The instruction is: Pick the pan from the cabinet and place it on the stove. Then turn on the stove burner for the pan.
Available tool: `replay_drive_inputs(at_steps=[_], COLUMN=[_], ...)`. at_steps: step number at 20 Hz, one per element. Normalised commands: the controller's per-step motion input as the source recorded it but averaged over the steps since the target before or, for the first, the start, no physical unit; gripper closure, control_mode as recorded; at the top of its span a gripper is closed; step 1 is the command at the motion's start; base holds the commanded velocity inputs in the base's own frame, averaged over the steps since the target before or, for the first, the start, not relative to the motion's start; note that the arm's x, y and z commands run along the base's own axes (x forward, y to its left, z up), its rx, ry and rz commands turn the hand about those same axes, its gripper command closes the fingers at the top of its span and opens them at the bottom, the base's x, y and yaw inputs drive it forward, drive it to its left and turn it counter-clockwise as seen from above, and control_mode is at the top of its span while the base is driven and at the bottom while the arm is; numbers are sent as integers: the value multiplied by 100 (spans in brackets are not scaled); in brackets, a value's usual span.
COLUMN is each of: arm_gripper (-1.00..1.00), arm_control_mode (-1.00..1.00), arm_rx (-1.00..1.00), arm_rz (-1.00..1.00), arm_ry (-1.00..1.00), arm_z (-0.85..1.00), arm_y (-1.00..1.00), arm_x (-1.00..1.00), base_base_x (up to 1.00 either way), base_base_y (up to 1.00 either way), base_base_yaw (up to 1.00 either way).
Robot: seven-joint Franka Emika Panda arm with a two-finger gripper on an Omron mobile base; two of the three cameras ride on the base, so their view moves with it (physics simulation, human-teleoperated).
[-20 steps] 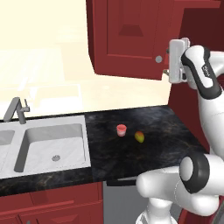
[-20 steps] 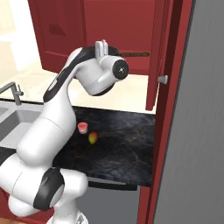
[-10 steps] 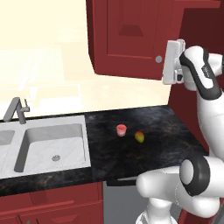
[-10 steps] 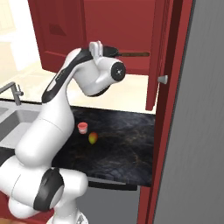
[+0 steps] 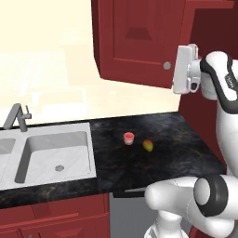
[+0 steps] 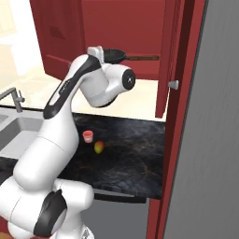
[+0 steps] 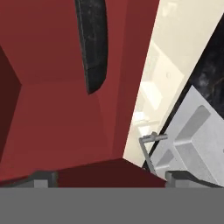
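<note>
The pan (image 6: 114, 55) sat inside the open cabinet (image 6: 126, 32), in the upper middle of the right base view, its slim handle (image 6: 142, 58) pointing right toward the open door (image 6: 168, 56). In the hand view its dark speckled rim (image 7: 92, 43) hung near the top centre against the red interior. The gripper (image 7: 111, 177) stood wide open and held nothing, its two tips (image 7: 41, 177) low in that frame and well short of the pan.

I judged the risk to lie in the reach. The hand looked rolled and off to one side of the pan, so a straight push could have met the rim edge-on and shoved the pan deeper, or clipped the cabinet's lower edge. The open door at the right of the right base view, with its round knob (image 6: 173, 84), stood close to the arm's (image 6: 88, 88) path; a wide swing outward with the pan could have knocked handle against door.

Below, on the dark counter (image 5: 176, 144), a small red cup (image 5: 128, 137) and a yellow-green fruit (image 5: 148, 145) lay near each other at mid-frame, with the sink (image 5: 53, 153) and tap (image 5: 16, 116) at the left. Anything dropped would have fallen among them.
</note>
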Motion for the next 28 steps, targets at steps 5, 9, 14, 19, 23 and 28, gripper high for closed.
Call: replay_drive_inputs(at_steps=[5, 9, 14, 19, 23, 28], arm_gripper=[-100, -100, -100, -100, -100, -100], arm_control_mode=[-100, -100, -100, -100, -100, -100], arm_rx=[1, 0, 1, 1, 1, 2], arm_rz=[14, 11, 9, 9, 9, 9], arm_ry=[0, 0, 0, 0, 0, 0], arm_z=[0, -1, -2, -4, -7, -10], arm_y=[54, 61, 65, 67, 69, 64], arm_x=[-51, -61, -59, -54, -46, -40], base_base_x=[0, 0, 0, 0, 0, 0], base_base_y=[0, 0, 0, 0, 0, 0], base_base_yaw=[0, 0, 0, 0, 0, 0])
